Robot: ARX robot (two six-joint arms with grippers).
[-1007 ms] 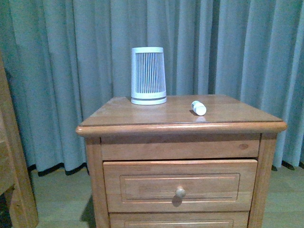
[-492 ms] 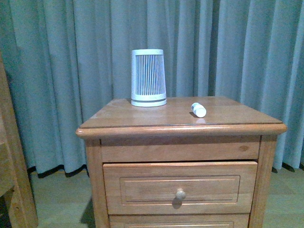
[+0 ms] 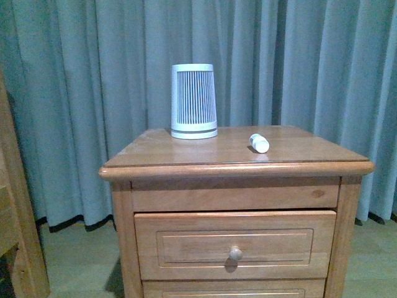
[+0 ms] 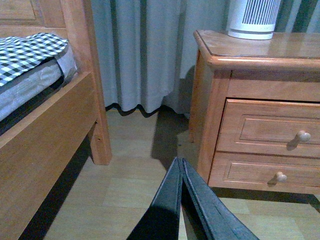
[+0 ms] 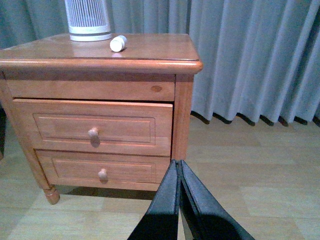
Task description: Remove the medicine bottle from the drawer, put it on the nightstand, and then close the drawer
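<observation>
The medicine bottle (image 3: 259, 142) lies on its side on the top of the nightstand (image 3: 186, 152), right of centre; it also shows in the right wrist view (image 5: 118, 43). The upper drawer (image 3: 234, 244) with its round knob (image 3: 236, 252) is pushed in, its front standing slightly proud of the frame in the right wrist view (image 5: 93, 127). My left gripper (image 4: 180, 161) is shut and empty, low over the floor left of the nightstand. My right gripper (image 5: 178, 162) is shut and empty, low beside the nightstand's right front corner. Neither gripper shows in the front view.
A tall white ribbed device (image 3: 193, 100) stands at the back of the nightstand top. The lower drawer (image 5: 102, 169) is shut. A wooden bed frame (image 4: 50, 135) with a checked cover stands to the left. Grey curtains (image 3: 310, 62) hang behind. The floor is pale wood (image 5: 260, 165).
The front view has shifted slightly, with the nightstand sitting a little lower in the picture than a second ago. The bottle and the drawer have not moved.
</observation>
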